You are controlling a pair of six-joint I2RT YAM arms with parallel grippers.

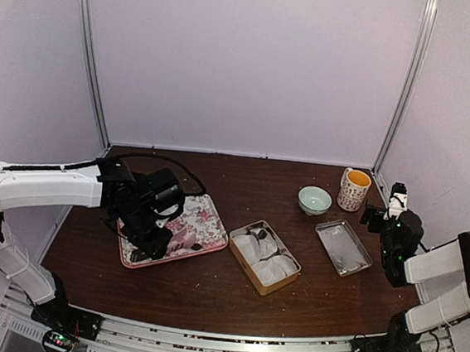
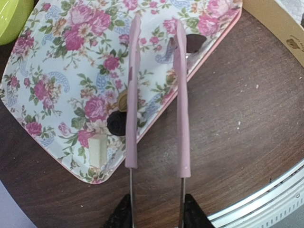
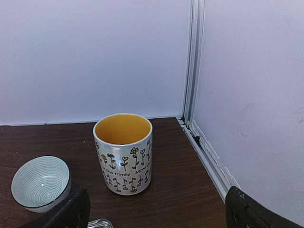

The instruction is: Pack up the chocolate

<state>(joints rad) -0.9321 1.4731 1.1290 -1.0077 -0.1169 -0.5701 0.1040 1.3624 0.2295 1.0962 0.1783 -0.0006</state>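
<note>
- Pale lilac walls close in a dark wooden table, and my two arms reach in from its near edge.
- The floral tray lies on my left side. It is the biggest thing on the table, and my left arm hangs over it.
- Just right of it sits the cardboard box, lined with white paper cups. I judge that is where the pieces go.
- Further right is a metal tray, then a mug and a small bowl toward the back corner.
- My right gripper stands wide and holds nothing. It faces the mug, well apart from the work.
- My left gripper is clamped on the handles of the pink tongs, whose two arms stand parted over the floral tray's near edge.
- The chocolate lies on the floral tray. A dark lump sits just beside the left tong arm, a whitish block is near it, and another dark piece lies by the right tip.
- As I judge it, the lumps are light and stiff, smooth enough to squirt out of a hard pinch, and easy to dent. I would straddle one lump across its widest middle with the tong tips low against the tray. Then I would close gently, only enough to lift.
</note>
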